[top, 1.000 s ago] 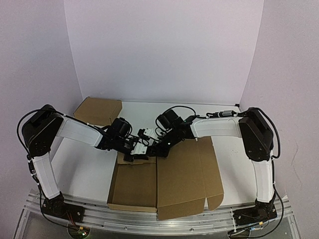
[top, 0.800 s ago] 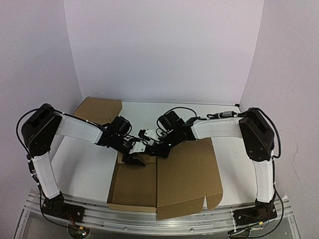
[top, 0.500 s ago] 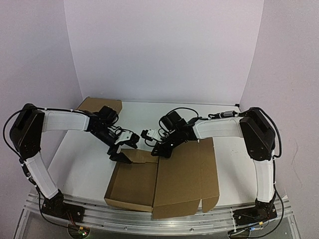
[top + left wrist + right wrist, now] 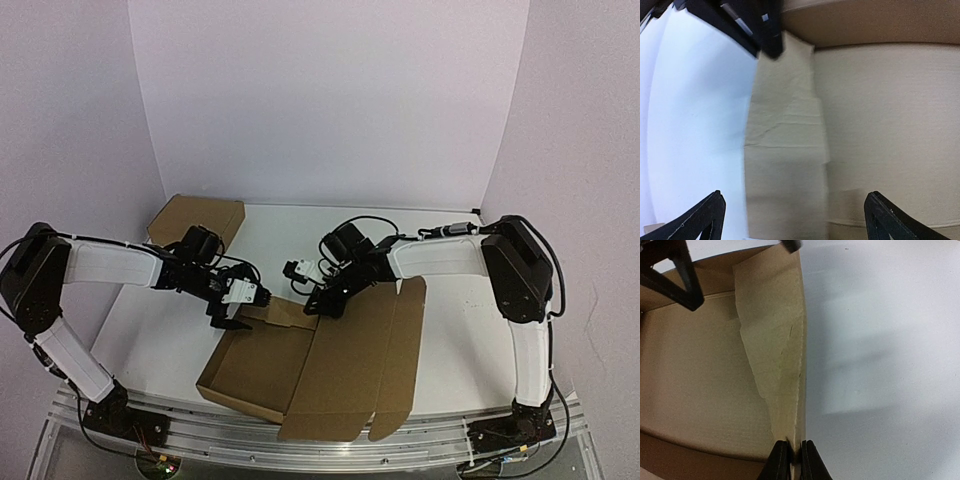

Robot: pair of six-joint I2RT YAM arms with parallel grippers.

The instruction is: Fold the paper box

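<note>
Tabletop point(image 4: 460, 340): white, lilac walls behind. Other box point(image 4: 198, 222) sits at 10 o'clock, well apart.
Box point(image 4: 340, 370): at 6 o'clock by the near edge. Tray on the left, lid panel spread toward 3 o'clock, centre crease running roughly 1-to-7.
Right jaws: narrow, pinching the edge of the far-wall flap point(image 4: 780, 340).
Left jaws: wide, holding nothing, straddling the same flap at the tray's far-left corner.
Key relation: flap's long axis runs 9-to-3, from left jaws to right jaws. Tray lies toward 5 o'clock from left jaws.
Judgement: left arm is nearer the free end, so a regrip there looks likely.
</note>
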